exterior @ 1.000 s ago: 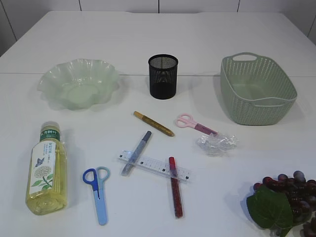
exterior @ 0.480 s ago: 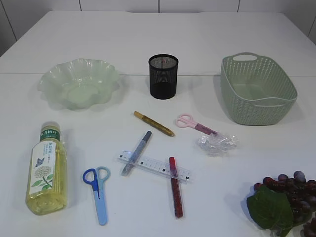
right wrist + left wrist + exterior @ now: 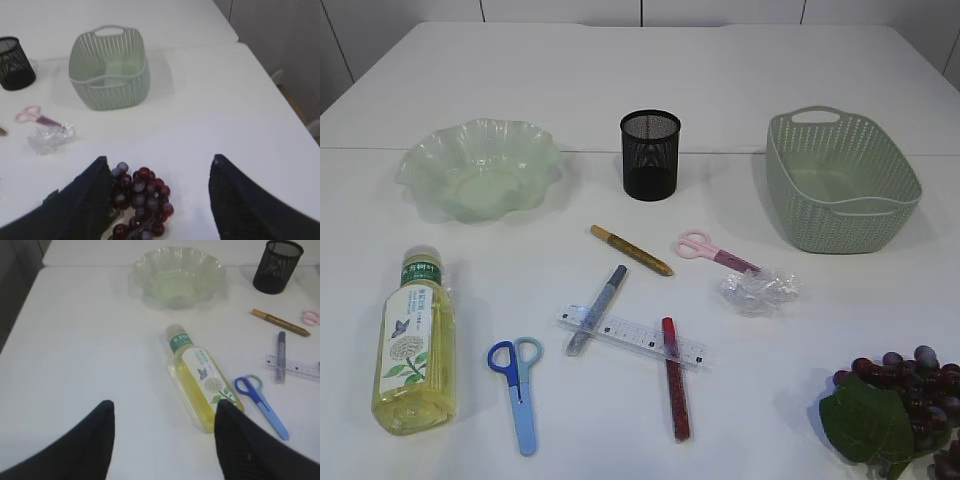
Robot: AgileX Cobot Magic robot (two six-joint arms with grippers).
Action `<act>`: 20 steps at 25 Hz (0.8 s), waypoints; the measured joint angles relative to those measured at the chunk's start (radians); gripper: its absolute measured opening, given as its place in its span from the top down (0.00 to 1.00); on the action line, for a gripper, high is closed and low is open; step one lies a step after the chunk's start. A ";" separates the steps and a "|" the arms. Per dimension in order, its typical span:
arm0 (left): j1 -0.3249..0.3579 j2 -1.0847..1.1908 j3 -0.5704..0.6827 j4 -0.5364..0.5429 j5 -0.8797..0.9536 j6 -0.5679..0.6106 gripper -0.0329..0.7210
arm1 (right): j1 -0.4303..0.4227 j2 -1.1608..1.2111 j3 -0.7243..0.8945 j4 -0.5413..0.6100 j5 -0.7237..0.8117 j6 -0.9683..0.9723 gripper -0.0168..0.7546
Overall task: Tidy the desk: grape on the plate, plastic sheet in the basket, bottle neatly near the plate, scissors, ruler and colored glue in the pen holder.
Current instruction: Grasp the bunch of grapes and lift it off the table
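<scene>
Left pincer [image 3: 162,440]: jaws spread wide, nothing between them, above the white worktop [image 3: 620,70].
- Bottle [image 3: 204,380]: lying on its side just ahead of the pincer, base next to the right finger [image 3: 240,445], cap pointing away.
- Plate [image 3: 178,275]: pale green, wavy rim, well ahead, beyond the bottle's cap.
- Blue scissors [image 3: 260,397]: ahead and to the right, beside the bottle.
- Ruler [image 3: 295,367], with a grey glue stick [image 3: 281,355] lying across it: farther right.
- Gold glue stick [image 3: 280,322]: ahead right.
- Pen holder [image 3: 276,266]: black mesh, upright, far ahead right.

Right pincer [image 3: 157,200]: jaws spread wide, holding nothing.
- Grape bunch [image 3: 140,200]: just beside the left finger [image 3: 85,200], partly between the fingers; whether they touch cannot be told.
- Plastic sheet [image 3: 50,137]: crumpled, ahead left, touching the pink scissors [image 3: 35,117].
- Basket [image 3: 109,70]: green, well ahead.
- Red glue stick [image 3: 675,380]: seen only in the exterior view, across the ruler's end.
</scene>
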 joint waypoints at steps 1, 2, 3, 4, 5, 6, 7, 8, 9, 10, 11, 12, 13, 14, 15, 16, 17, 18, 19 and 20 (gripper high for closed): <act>0.000 0.043 0.000 -0.010 -0.013 0.001 0.35 | 0.000 0.050 0.000 0.000 -0.004 0.005 0.35; 0.000 0.087 0.000 -0.025 -0.030 0.002 0.35 | 0.000 0.103 0.000 0.000 -0.009 0.007 0.35; 0.000 0.124 0.000 -0.042 -0.046 0.002 0.35 | 0.000 0.158 0.000 0.000 -0.014 0.007 0.35; 0.000 0.168 0.000 -0.061 -0.067 0.002 0.35 | 0.000 0.205 0.000 0.002 -0.016 0.008 0.35; 0.000 0.213 0.000 -0.079 -0.085 0.002 0.35 | 0.000 0.264 0.000 0.005 -0.021 0.008 0.35; 0.000 0.251 0.000 -0.105 -0.100 0.003 0.35 | 0.000 0.324 0.000 0.011 -0.023 0.008 0.35; 0.000 0.296 0.000 -0.130 -0.113 0.003 0.35 | 0.000 0.376 -0.002 0.018 -0.026 0.008 0.35; 0.000 0.339 -0.002 -0.145 -0.120 0.003 0.36 | 0.000 0.439 -0.007 0.028 -0.029 0.008 0.35; 0.000 0.381 -0.010 -0.157 -0.125 0.003 0.36 | 0.000 0.502 -0.015 0.042 -0.030 0.008 0.35; 0.000 0.413 -0.021 -0.165 -0.127 0.003 0.36 | 0.000 0.553 -0.027 0.056 -0.030 0.008 0.35; 0.000 0.448 -0.033 -0.166 -0.127 0.003 0.36 | 0.000 0.614 -0.041 0.062 -0.028 0.009 0.35; 0.000 0.482 -0.049 -0.169 -0.129 0.003 0.36 | 0.000 0.672 -0.059 0.063 -0.019 0.009 0.35; 0.000 0.514 -0.068 -0.170 -0.129 0.003 0.36 | 0.000 0.726 -0.074 0.063 -0.003 0.009 0.35; 0.000 0.541 -0.085 -0.173 -0.129 0.003 0.36 | 0.000 0.770 -0.093 0.058 0.011 0.001 0.35; 0.000 0.571 -0.108 -0.175 -0.129 0.005 0.36 | 0.000 0.820 -0.110 0.054 0.027 -0.020 0.35; 0.000 0.602 -0.131 -0.181 -0.129 0.005 0.36 | 0.000 0.867 -0.123 0.049 0.041 -0.044 0.35; 0.000 0.628 -0.154 -0.188 -0.126 0.007 0.36 | 0.000 0.905 -0.139 0.045 0.053 -0.081 0.35; 0.000 0.657 -0.172 -0.199 -0.119 0.009 0.36 | 0.000 0.950 -0.152 0.043 0.062 -0.124 0.35; 0.000 0.689 -0.191 -0.209 -0.108 0.014 0.36 | 0.000 0.991 -0.164 0.041 0.070 -0.157 0.35; 0.000 0.718 -0.209 -0.223 -0.097 0.021 0.37 | 0.000 1.029 -0.170 0.041 0.074 -0.186 0.35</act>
